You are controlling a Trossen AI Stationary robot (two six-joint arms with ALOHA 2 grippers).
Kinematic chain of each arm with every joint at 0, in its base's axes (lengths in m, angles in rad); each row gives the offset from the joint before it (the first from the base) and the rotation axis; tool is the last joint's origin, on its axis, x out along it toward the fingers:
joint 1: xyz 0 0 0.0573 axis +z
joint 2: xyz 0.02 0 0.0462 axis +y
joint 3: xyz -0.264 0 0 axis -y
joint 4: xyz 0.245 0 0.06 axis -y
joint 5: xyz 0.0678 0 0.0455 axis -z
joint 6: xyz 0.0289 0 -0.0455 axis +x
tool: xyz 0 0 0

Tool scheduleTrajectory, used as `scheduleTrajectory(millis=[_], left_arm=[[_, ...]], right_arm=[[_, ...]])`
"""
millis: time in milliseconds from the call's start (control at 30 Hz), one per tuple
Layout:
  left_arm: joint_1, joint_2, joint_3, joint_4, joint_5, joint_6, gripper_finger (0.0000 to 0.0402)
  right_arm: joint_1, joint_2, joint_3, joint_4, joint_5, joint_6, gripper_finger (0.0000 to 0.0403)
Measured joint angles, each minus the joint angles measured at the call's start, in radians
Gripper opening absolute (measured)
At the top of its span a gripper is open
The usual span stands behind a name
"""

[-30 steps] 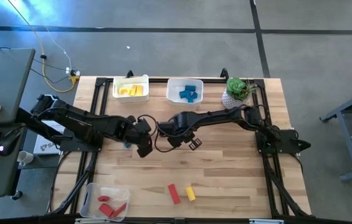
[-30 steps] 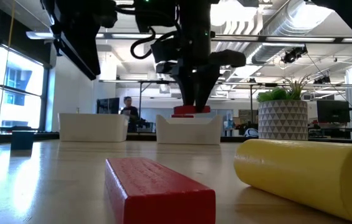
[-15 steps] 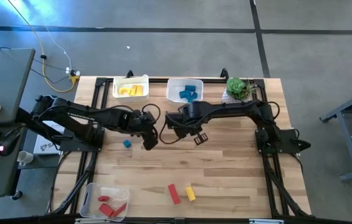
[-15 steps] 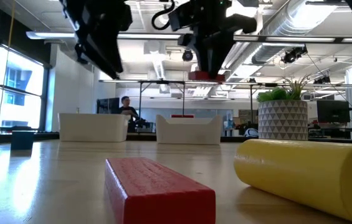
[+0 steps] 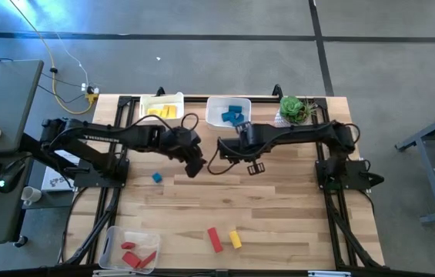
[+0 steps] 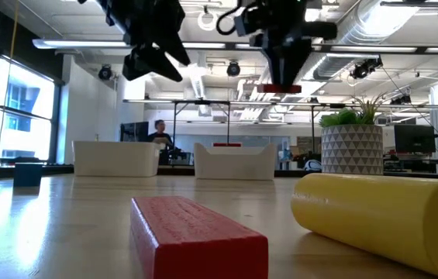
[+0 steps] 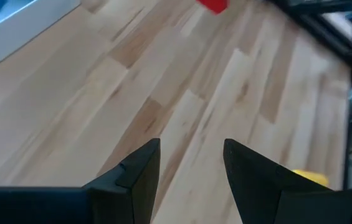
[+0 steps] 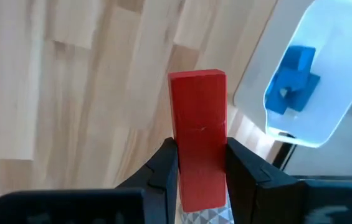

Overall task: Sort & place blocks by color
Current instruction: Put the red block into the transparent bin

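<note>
Across the wooden table [image 5: 279, 208], the white bin with the blue blocks [image 5: 229, 113] serves as the landmark. It stands at the far edge, between the bin of yellow blocks [image 5: 162, 109] and the potted plant [image 5: 294, 110]. The bin of red blocks [image 5: 130, 249] sits at the opposite, near-left corner, well apart from it.

The right gripper [image 8: 200, 163] hangs just in front of the blue-block bin, its fingers closed narrow on a red bar [image 8: 197, 134]. The bar's long axis runs crosswise to the fingers, and its ends poke out past them. In the low view the bar [image 6: 279, 87] is carried well above the tabletop. So the red bar lies close to the wrong bin; I judge that its proper home is the red-block bin, diagonally across the table on the left arm's side.

The left gripper [image 7: 190, 163], beside the right one and also in front of the blue-block bin, holds nothing, with a moderate gap between its fingers.

Smaller pieces remain loose: a red bar [image 5: 214, 239] and a yellow cylinder [image 5: 235, 238] slightly apart at the near edge, and a blue cube [image 5: 156, 178] left of the grippers.
</note>
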State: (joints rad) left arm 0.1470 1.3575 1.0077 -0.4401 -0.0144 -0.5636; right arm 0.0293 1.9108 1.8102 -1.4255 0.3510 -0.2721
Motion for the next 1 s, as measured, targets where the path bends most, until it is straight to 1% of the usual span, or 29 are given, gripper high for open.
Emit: scheduleTrajectory(millis=[100, 200, 300, 367, 500, 700, 800, 867, 1000], left_arm=[[0.024, 0.000, 0.000, 0.036, 0.052, -0.001, 0.0165], [0.046, 0.000, 0.000, 0.077, 0.081, -0.015, 0.0165], [0.066, 0.000, 0.000, 0.117, 0.093, -0.055, 0.0165], [0.078, 0.000, 0.000, 0.143, 0.093, -0.074, 0.0165], [0.099, 0.000, 0.000, 0.185, 0.087, -0.081, 0.0165], [0.104, 0.000, 0.000, 0.246, 0.013, -0.088, 0.0165], [0.104, 0.000, 0.000, 0.270, -0.004, -0.088, 0.0165], [0.104, 0.000, 0.000, 0.285, -0.004, -0.088, 0.0165], [0.104, 0.000, 0.000, 0.301, -0.005, -0.076, 0.0165]], right_arm=[[0.000, -0.066, -0.131, 0.087, 0.020, 0.010, 0.0075], [0.002, -0.142, -0.243, 0.196, 0.024, 0.015, 0.0075], [0.011, -0.205, -0.324, 0.299, 0.056, 0.050, 0.0075], [0.023, -0.237, -0.358, 0.362, 0.102, 0.075, 0.0075], [0.054, -0.255, -0.385, 0.485, 0.205, 0.088, 0.0080], [0.095, -0.246, -0.386, 0.664, 0.299, 0.004, 0.0076], [0.105, -0.246, -0.386, 0.734, 0.337, -0.020, 0.0076], [0.105, -0.246, -0.386, 0.765, 0.351, -0.025, 0.0077], [0.095, -0.246, -0.386, 0.778, 0.337, -0.019, 0.0077]])
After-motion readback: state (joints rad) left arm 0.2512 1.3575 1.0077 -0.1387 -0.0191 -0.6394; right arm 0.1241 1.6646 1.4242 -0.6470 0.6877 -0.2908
